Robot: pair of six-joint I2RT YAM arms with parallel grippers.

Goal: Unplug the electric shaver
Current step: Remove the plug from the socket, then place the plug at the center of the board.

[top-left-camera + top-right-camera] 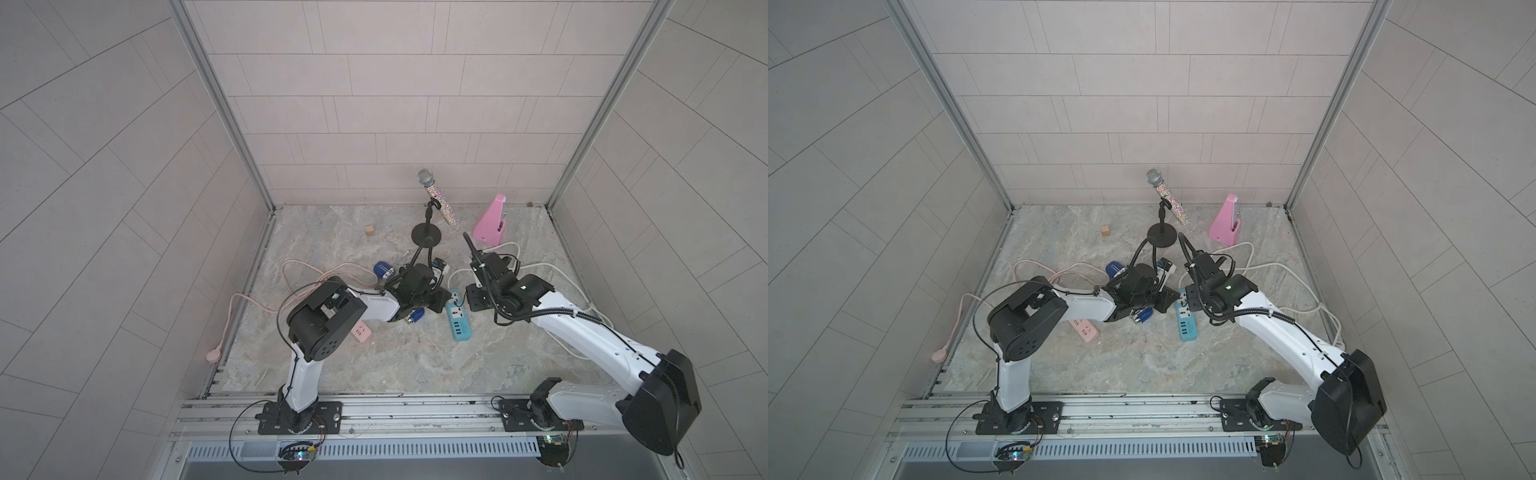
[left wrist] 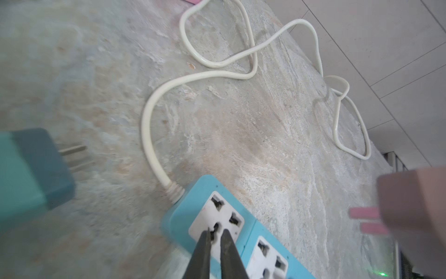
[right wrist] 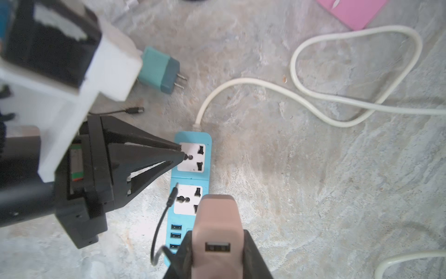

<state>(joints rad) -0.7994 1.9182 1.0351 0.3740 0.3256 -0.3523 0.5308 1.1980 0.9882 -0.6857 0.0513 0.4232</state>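
The blue power strip (image 1: 459, 322) (image 3: 190, 175) lies mid-table. My right gripper (image 3: 217, 232) is shut on a pinkish-beige charger plug (image 3: 216, 212), held just above the strip's second socket with its prongs (image 2: 364, 213) out in the air. My left gripper (image 2: 215, 233) has its tips over the first socket, a narrow gap between them and nothing inside. A teal plug adapter (image 3: 156, 68) lies loose on the table, prongs bare. A thin black cable end (image 3: 172, 195) rests on the strip. What looks like the blue, silver-headed electric shaver (image 1: 415, 316) lies under my left arm.
The strip's white cord (image 2: 154, 135) loops toward the right wall. A microphone on a stand (image 1: 428, 232) and a pink metronome (image 1: 492, 222) stand at the back. A pink power strip (image 1: 359, 332) and its cord lie left, another blue device (image 1: 383, 269) behind my left wrist.
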